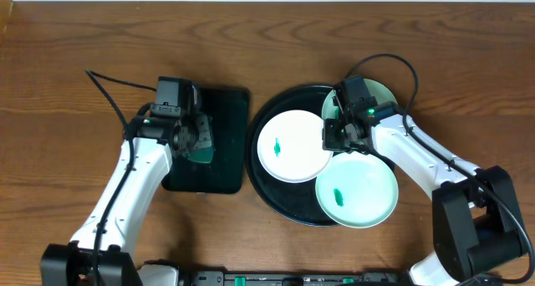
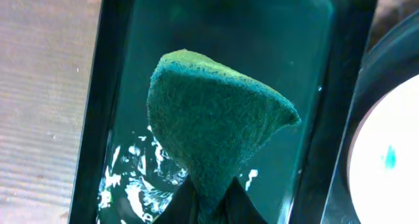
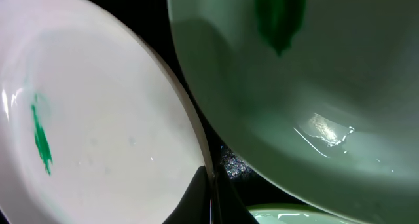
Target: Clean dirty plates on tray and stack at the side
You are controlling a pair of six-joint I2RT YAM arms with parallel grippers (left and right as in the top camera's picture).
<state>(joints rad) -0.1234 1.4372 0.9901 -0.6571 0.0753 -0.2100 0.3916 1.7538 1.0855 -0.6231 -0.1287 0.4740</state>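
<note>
The round black tray (image 1: 266, 186) holds three plates. The white plate (image 1: 288, 152) with a green smear lies at its left; it also shows in the right wrist view (image 3: 98, 119). A mint-green plate (image 1: 364, 198) with a smear lies at the front right. A second mint-green plate (image 1: 380, 94) lies at the back right, mostly under my right arm, and fills the right part of the right wrist view (image 3: 314, 86). My right gripper (image 1: 334, 137) (image 3: 211, 198) is shut on the white plate's right rim. My left gripper (image 1: 199, 140) (image 2: 209, 207) is shut on a green sponge (image 2: 209, 126) over the rectangular tray.
A smaller rectangular black tray (image 1: 221, 165) lies left of the round tray, wet inside (image 2: 131, 185). Brown wooden table (image 1: 84, 52) lies all round. Cables run from both arms.
</note>
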